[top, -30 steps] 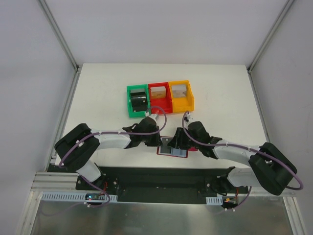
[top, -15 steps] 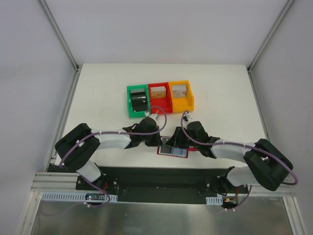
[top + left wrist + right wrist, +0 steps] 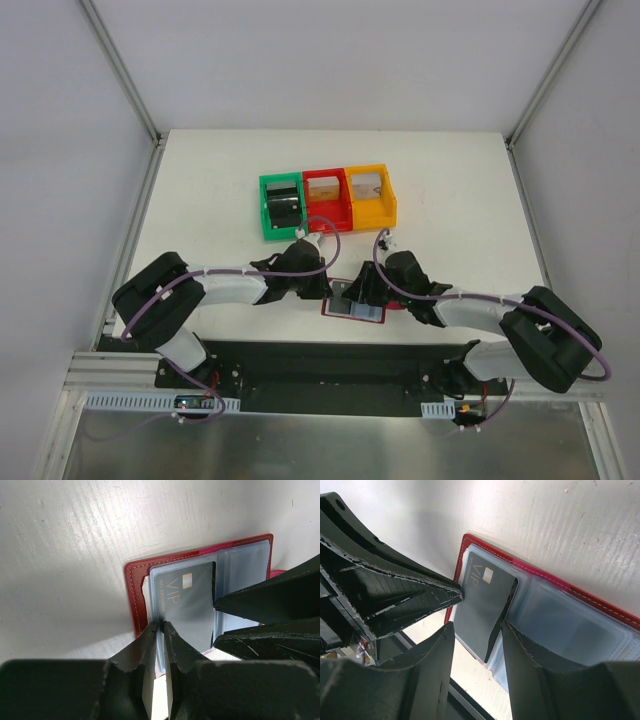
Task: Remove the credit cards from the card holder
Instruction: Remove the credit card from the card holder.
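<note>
The dark-red card holder (image 3: 350, 309) lies open near the table's front edge, its clear sleeves facing up (image 3: 131, 595) (image 3: 560, 582). A grey credit card (image 3: 187, 612) (image 3: 482, 605) marked VIP sits at its left half, with one long edge lifted off the sleeve. My left gripper (image 3: 327, 291) (image 3: 161, 626) is shut on the thin left edge of the clear sleeve by that card. My right gripper (image 3: 363, 292) (image 3: 477, 625) is open. Its fingers straddle the card's near end, one finger (image 3: 512, 640) resting by the raised edge.
Three bins stand in a row behind the wallet: green (image 3: 264, 212) holding a black block (image 3: 284, 208), red (image 3: 326, 222) and yellow (image 3: 372, 216). The black base rail (image 3: 330, 362) runs just in front of the wallet. Both arms crowd over the wallet.
The left jaws have drawn slightly tighter on the sleeve edge. The right wrist has shifted a touch. The wallet stays where it was.
</note>
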`<state>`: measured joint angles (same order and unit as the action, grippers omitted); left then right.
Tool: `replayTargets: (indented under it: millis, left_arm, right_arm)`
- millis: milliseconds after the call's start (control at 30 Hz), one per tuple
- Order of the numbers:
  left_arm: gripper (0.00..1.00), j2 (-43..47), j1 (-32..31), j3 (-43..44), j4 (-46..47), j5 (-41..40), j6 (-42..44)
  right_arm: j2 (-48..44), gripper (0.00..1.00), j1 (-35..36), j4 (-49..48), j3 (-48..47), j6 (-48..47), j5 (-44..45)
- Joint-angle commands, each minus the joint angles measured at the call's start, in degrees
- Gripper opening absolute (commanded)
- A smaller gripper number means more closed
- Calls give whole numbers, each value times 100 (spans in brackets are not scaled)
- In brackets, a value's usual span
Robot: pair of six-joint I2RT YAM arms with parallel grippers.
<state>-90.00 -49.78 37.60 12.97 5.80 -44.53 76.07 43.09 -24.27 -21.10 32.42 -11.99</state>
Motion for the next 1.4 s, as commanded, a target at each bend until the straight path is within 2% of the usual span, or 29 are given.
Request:
replayTargets:
  millis: [0,700,1000,1367]
  left_arm:
    - [10,-115,38,-174,-295,-123,-46]
    - [8,-71,30,-210,-278,-114,-64]
    - [8,-35,30,-227,-260,-115,-73]
    - [8,-123,38,-201,-120,26,-99]
  right_arm:
    - [-102,46,-20,-86,54,36,74]
    - [48,48,-20,142,-25,9,179]
    - [-181,52,-20,661,-148,-184,391]
    - [171,50,24,-279,-87,53,-137]
